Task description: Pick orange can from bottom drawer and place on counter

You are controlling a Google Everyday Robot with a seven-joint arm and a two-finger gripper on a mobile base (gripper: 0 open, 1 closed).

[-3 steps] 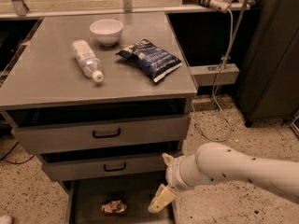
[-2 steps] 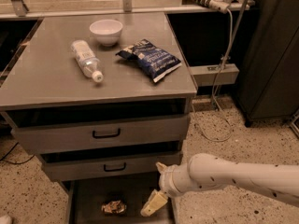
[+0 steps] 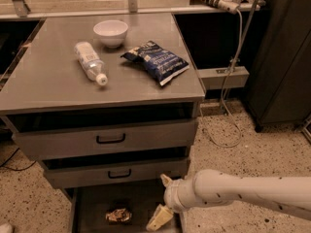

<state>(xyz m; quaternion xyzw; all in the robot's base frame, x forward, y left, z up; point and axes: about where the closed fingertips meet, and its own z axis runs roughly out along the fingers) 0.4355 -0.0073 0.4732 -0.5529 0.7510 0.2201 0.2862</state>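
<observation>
The orange can (image 3: 119,215), small, shiny and creased, lies on the dark floor of the open bottom drawer (image 3: 97,200) at the lower middle. My gripper (image 3: 160,216) hangs over the drawer's right part, a hand's width to the right of the can and apart from it. One cream finger (image 3: 160,218) points down-left near the drawer floor, the other (image 3: 165,180) sticks up by the wrist. It holds nothing. The white arm reaches in from the right. The gray counter (image 3: 53,86) is the cabinet's top.
On the counter lie a clear plastic bottle (image 3: 91,62), a white bowl (image 3: 111,32) and a blue chip bag (image 3: 156,60). Two gray drawer fronts with black handles (image 3: 111,139) stand above the open drawer. A dark cabinet (image 3: 282,57) and cables stand at the right.
The arm has moved left and lower into the bottom drawer, bringing the gripper closer to the can. The can has not moved.
</observation>
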